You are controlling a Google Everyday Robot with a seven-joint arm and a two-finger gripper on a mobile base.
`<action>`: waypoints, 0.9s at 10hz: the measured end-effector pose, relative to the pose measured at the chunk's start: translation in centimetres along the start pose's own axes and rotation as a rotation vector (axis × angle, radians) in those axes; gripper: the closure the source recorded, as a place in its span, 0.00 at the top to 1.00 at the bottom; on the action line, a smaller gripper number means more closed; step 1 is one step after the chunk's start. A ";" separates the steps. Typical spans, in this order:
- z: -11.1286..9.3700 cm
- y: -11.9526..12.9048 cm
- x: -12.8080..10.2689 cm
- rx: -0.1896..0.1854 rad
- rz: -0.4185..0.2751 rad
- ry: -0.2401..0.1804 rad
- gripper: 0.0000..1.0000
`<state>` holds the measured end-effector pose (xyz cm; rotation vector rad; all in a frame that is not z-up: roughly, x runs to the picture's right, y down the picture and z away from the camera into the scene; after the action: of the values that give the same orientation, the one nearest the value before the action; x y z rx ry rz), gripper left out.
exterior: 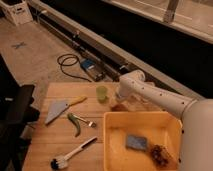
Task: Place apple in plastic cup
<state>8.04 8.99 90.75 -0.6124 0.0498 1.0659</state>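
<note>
The robot's arm (155, 97) was smooth and white, built of rounded tube-like sections with a thick, bulging joint at the bend. A row of small dark dots ran along its long section. It widened at the lower right into a broad, pale, rounded casing. Its claw (120, 104) sat at the arm's far end, low over the worktop (55, 140), looking darker than the rest.

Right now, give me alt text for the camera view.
The arm reaches in from the picture's right, its gripper down at the apple on the wooden table, just right of the green cup. A yellow bin sits nearer the camera, utensils to its left.
</note>
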 end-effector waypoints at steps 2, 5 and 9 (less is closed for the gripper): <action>-1.0 0.5 -0.6 -0.002 -0.015 -0.012 0.01; -5.4 2.1 -3.1 0.025 -0.076 -0.070 0.00; -10.4 4.5 -8.1 0.048 -0.182 -0.183 0.10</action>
<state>2.87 -1.07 82.71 -0.4645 -0.1374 0.9379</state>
